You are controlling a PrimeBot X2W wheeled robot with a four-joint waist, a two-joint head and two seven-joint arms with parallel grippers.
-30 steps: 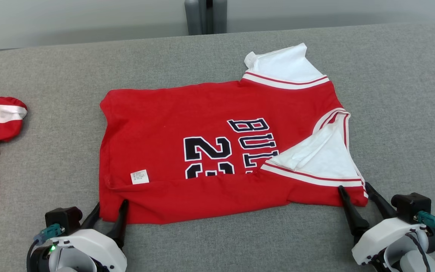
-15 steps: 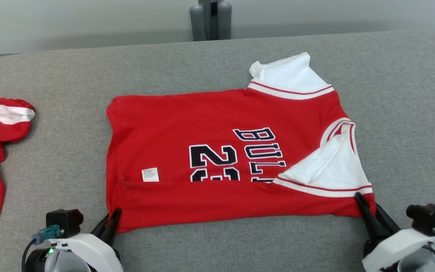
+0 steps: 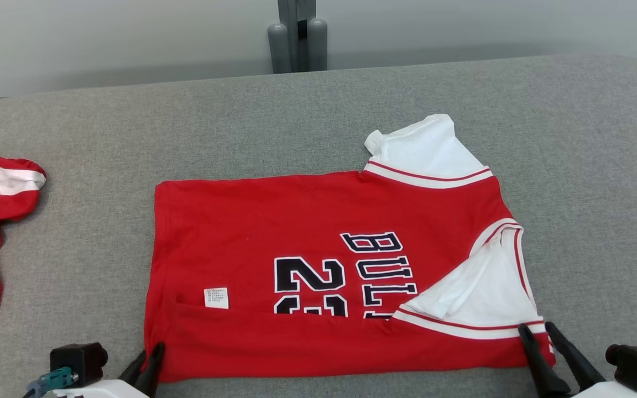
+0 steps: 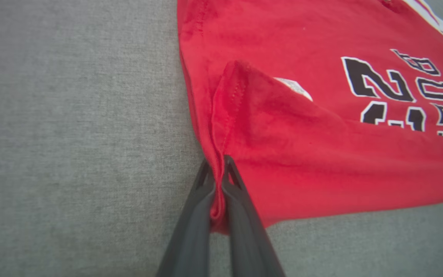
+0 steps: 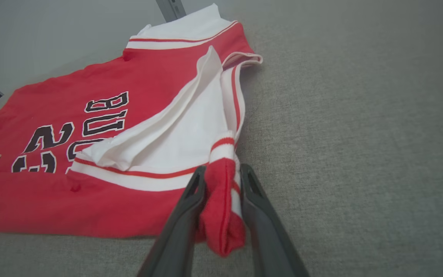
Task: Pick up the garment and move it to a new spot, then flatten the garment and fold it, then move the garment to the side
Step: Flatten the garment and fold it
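Partly cropped at the frame edge, left fingers (image 4: 192, 223) and right fingers (image 5: 177, 223), open earlier, are now clamping the Bulls jersey (image 3: 296, 221) corners.

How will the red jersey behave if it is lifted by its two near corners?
Probably floppy: the jersey bunches where the left claw and right claw pinch its near corners, so the middle would likely sag. It looks thin and light. The folded white sleeve may fall open when lifted.

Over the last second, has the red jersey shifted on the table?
Yes. The jersey has slid toward the robot: the gap between its white sleeve and the grey post behind the table has widened.
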